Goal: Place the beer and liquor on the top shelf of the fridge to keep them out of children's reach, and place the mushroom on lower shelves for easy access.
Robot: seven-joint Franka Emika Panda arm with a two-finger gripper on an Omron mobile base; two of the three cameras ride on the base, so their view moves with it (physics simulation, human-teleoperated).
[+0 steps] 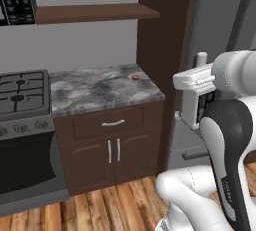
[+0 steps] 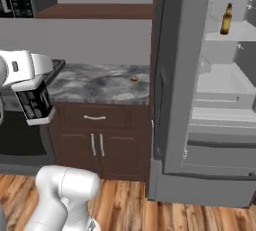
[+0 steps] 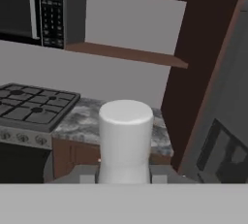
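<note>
The liquor (image 2: 34,102) is riding in the gripper (image 2: 31,87), its black label facing the right base camera and its white cap (image 3: 126,114) standing up in the middle of the hand view. The fingers are clamping shut on the bottle, held upright in the air well clear of the tabletop (image 1: 95,92). In the left base view the white neck (image 1: 201,59) is poking up at about 12 o'clock from the hand.

The beer (image 2: 226,19) is standing on the top shelf (image 2: 240,34) of the open fridge (image 2: 172,100), so that part looks done. The mushroom (image 1: 135,77) is sitting on the tabletop near its back right corner, at about 3 o'clock from the held bottle in the right base view.

The step in hand appears to be carrying the liquor to the fridge. The next move is calling for a swing toward 3 o'clock, past the door edge, keeping the bottle upright, then raising it to set it beside the beer without knocking it.
</note>
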